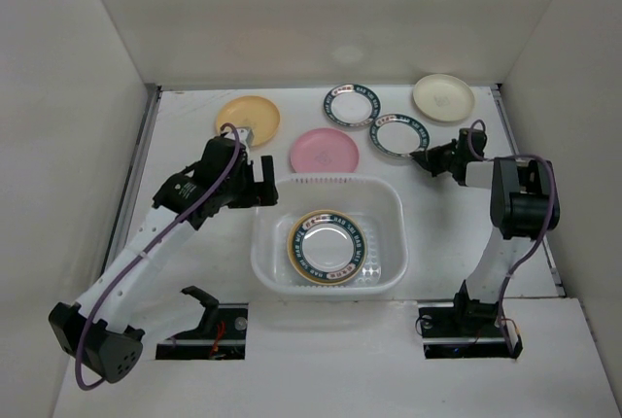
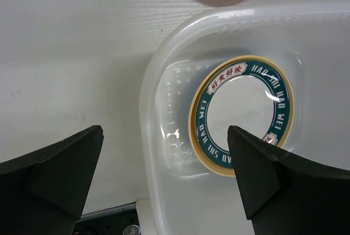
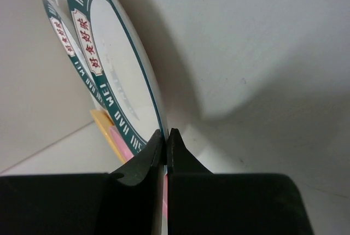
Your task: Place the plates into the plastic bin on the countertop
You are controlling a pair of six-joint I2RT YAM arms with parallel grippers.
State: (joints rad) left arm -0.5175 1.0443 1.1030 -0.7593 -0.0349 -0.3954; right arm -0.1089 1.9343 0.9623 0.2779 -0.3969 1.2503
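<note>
Bin [image 1: 389,206] at frame centre, holding a stacked plate [image 1: 328,246] with a green rim. Left gripper [image 2: 164,136] at the bin's upper-left corner, fingers apart, empty. Right gripper [image 1: 425,160] at centre right, pinched on the rim of the gripped plate [image 1: 400,134]. Yellow plate [image 1: 248,117], pink plate [image 1: 324,151] and cream plate [image 1: 444,97] lie across the upper countertop [image 1: 185,136].

Green-rimmed plate [image 2: 240,115] in plastic bin [image 2: 158,76]: white capitals "HAO SHI HAO WEI" round rim; red characters "好食好味" on cream panel. Right wrist view: nearer plate [image 3: 123,82], same red characters, "WEI" legible; farther plate [image 3: 54,22], red characters fully in view.
</note>
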